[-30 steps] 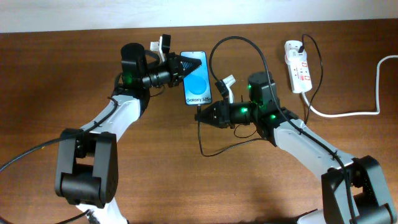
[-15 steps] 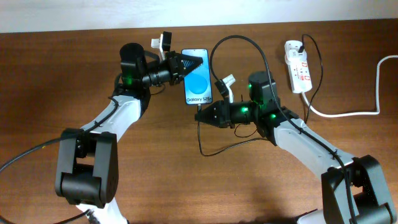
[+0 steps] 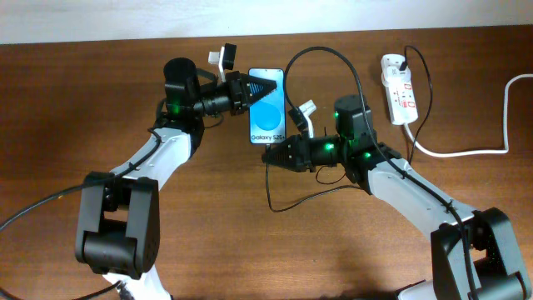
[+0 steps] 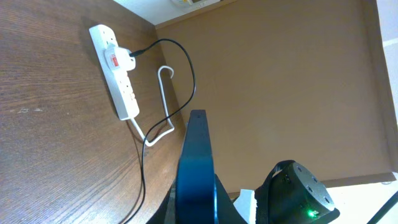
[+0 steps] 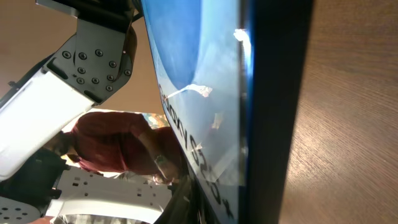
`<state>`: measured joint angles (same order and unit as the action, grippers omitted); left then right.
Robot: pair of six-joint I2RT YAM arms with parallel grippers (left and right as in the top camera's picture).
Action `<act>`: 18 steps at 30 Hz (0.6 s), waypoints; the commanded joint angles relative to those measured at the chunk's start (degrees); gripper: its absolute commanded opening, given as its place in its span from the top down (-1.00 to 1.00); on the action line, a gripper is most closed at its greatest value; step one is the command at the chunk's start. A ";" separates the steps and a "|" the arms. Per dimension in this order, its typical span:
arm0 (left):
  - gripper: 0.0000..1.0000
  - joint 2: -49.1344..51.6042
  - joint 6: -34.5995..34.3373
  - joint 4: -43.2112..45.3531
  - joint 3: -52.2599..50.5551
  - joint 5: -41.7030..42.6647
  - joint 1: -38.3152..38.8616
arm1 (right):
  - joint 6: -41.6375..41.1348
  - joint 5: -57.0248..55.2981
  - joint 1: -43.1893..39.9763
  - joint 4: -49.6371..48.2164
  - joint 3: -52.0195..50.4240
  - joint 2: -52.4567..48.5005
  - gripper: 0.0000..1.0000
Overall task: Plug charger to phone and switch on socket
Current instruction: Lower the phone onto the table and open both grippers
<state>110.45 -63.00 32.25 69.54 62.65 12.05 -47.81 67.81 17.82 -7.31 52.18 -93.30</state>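
**Q:** Where is the phone?
**A:** The phone (image 3: 268, 112) is at the back middle of the desk (image 3: 250, 250), with its blue screen facing up. The left claw (image 3: 254, 87) pinches it by the upper left edge.

**Q:** And the other arm?
**A:** The right claw (image 3: 266, 154) is pressed together at the phone's lower edge. It appears to pinch the plug end of the charger (image 3: 267, 185), and the thin black cable loops away from its tip.

**Q:** And the socket?
**A:** The socket (image 3: 400, 92) lies well apart to the right, with the white adapter plugged in.
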 commanded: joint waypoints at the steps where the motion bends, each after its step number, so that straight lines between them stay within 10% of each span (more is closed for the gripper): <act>1: 1.00 -1.68 -0.28 0.07 0.55 6.71 1.66 | 0.35 -5.49 -1.84 -1.33 0.76 -0.74 0.16; 4: 1.00 -1.68 -0.04 0.07 0.57 4.96 1.66 | 0.33 -1.90 -1.84 -5.75 0.79 -0.70 -0.97; 12: 1.00 -1.68 12.00 -16.02 0.55 -12.66 -0.46 | 0.98 3.02 -10.95 -6.10 1.51 10.36 -0.96; 18: 1.00 -1.42 24.52 -21.88 0.57 -30.77 5.46 | 21.31 -8.13 -17.97 24.65 1.51 20.81 -0.97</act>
<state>110.30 -45.95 10.41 69.58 40.95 14.02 -37.82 66.57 1.13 10.17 53.65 -74.59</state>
